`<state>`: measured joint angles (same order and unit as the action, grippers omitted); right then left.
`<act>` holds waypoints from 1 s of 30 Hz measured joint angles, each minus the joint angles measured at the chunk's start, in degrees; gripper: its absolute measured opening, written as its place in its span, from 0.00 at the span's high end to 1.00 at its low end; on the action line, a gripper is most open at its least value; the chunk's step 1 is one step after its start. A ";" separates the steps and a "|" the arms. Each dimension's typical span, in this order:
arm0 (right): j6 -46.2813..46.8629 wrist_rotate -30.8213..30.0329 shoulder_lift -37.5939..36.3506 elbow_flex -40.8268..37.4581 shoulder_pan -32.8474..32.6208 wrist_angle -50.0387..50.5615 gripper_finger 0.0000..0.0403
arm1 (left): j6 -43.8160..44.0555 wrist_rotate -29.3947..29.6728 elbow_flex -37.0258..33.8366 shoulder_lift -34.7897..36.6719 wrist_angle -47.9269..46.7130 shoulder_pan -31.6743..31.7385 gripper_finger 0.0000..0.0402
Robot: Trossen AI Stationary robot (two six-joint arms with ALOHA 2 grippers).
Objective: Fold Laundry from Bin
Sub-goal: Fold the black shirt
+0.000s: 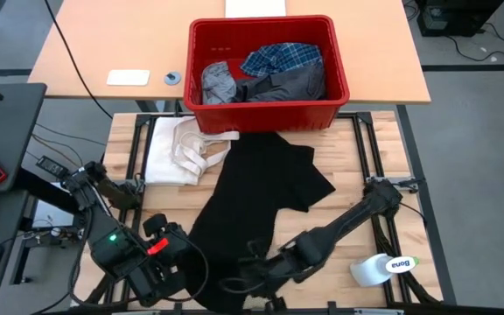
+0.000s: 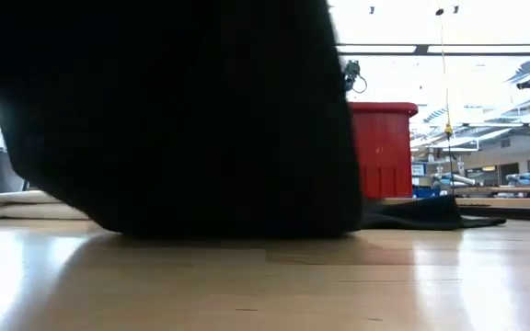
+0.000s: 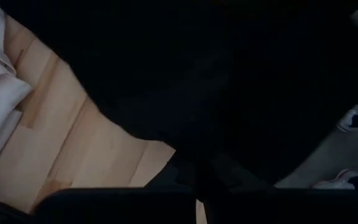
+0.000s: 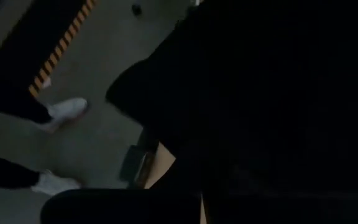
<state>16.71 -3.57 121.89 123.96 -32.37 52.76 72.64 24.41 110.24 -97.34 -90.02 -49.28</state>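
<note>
Even, soft light is falling on the high view from overhead, leaving only faint shadows under the red bin (image 1: 268,115) toward 6 o'clock. In the low view, ceiling light strips (image 2: 431,48) are blazing at 2 o'clock and glaring off the wooden tabletop (image 2: 265,285), while the large black garment (image 2: 173,110) is looming close as a blurred, featureless mass. Both wrist views are staying dim, the black cloth swallowing nearly all detail
</note>
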 joint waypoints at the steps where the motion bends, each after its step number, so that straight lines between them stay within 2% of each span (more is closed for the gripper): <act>1: 2.32 -0.75 -1.24 0.02 -0.21 1.62 1.00 | 0.00 0.03 0.00 -0.04 0.00 0.73 0.98; 4: 9.73 -3.95 -4.23 0.04 -0.46 6.30 1.00 | -2.00 2.94 0.00 -0.09 0.04 3.13 0.98; 7: 15.72 -8.69 -6.10 0.04 -0.45 9.96 1.00 | -6.97 10.35 0.00 -0.09 0.00 5.64 0.98; 9: 19.80 -9.59 -6.45 0.11 -0.05 12.42 1.00 | -11.28 14.10 0.00 -0.09 0.04 7.60 0.98; 14: 32.27 -10.57 -6.28 0.00 0.29 17.67 1.00 | -29.09 14.85 0.00 -0.16 5.92 14.62 0.98; 19: 40.04 -12.74 -6.30 0.02 -0.54 20.37 1.00 | -51.37 8.44 0.00 -0.20 15.78 20.79 0.98; 23: 44.08 -13.11 -6.30 0.02 -0.89 24.98 1.00 | -64.61 2.88 0.00 -0.21 20.04 27.03 0.98; 28: 44.66 -15.48 -6.96 0.02 -1.27 28.52 0.99 | -78.36 -13.62 -0.02 -0.22 26.00 35.25 0.98; 30: 44.56 -16.55 -7.59 0.02 -1.32 30.88 0.99 | -83.82 -16.97 -0.02 -0.45 28.71 38.07 0.98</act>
<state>61.27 -20.11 114.30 123.98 -33.69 83.64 -11.18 7.44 110.21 -97.79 -61.30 -11.21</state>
